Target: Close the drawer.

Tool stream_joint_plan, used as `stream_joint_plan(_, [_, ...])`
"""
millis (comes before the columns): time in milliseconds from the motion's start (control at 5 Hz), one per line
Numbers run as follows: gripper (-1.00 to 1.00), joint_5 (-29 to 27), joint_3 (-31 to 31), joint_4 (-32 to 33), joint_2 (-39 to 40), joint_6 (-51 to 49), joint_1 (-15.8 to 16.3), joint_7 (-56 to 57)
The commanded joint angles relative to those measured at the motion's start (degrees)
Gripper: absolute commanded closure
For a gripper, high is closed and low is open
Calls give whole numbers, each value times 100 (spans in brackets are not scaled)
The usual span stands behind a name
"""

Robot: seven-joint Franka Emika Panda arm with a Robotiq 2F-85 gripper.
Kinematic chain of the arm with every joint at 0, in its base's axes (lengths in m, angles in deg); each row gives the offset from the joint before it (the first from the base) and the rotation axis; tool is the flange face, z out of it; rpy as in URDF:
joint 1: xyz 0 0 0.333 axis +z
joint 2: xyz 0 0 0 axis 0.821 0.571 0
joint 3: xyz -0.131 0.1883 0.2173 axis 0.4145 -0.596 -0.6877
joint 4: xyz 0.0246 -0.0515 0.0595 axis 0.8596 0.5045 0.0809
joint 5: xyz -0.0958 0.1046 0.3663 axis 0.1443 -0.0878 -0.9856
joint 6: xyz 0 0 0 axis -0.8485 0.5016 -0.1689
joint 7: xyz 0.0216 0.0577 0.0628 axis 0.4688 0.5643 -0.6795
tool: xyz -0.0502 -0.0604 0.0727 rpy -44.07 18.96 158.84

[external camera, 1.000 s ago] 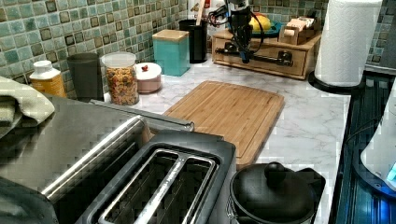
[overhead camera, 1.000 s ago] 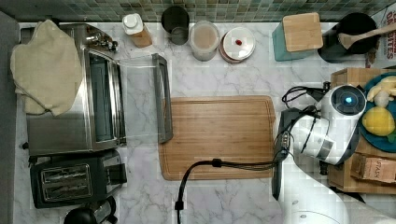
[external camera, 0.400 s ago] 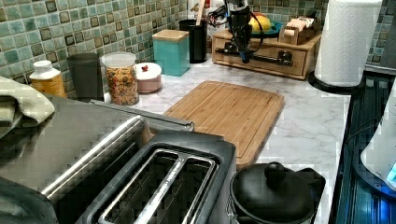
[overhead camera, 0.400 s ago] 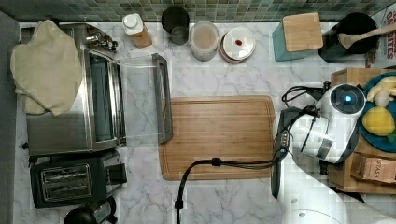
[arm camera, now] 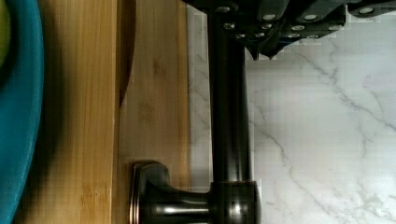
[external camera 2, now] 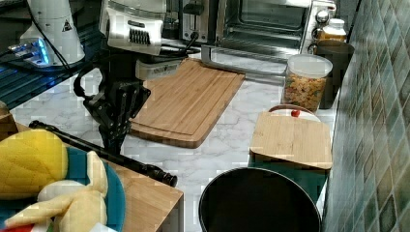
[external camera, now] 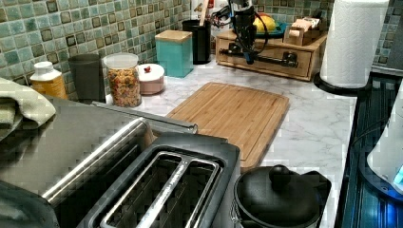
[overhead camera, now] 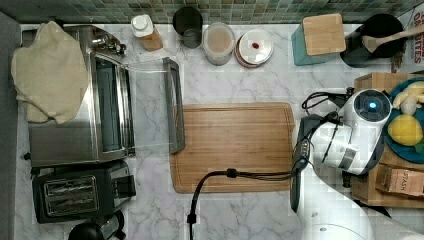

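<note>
Underneath, white-veined marble counter (overhead camera: 240, 215), green-tiled backsplash (external camera: 57, 28).

White marble countertop (overhead camera: 235, 215), grey-veined. Light bamboo wooden drawer (external camera: 271, 56), dark bronze bar handle (arm camera: 228, 116). Teal round plate (external camera 2: 113, 193); yellow plush toy (external camera 2: 29, 164). Green mosaic tile backsplash (external camera: 71, 28). Teal square canister (external camera: 173, 52).

White grey-veined marble bench (overhead camera: 240, 85), carrying a rectangular bamboo cutting board (overhead camera: 232, 147) at centre. Along the tiled wall: teal canister with wooden lid (overhead camera: 320, 37), clear pasta jar (overhead camera: 219, 42), dark cup (overhead camera: 187, 22). Silver toaster oven (overhead camera: 75, 120) and black toaster (overhead camera: 80, 192) at the top view's left.
</note>
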Motion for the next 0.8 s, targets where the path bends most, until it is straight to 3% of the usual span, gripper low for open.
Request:
stream_joint_plan(200, [100, 332, 983, -1078, -290, 50, -725, 246])
stream_joint_plan(800, [100, 310, 1022, -1077, -284, 52, -691, 257])
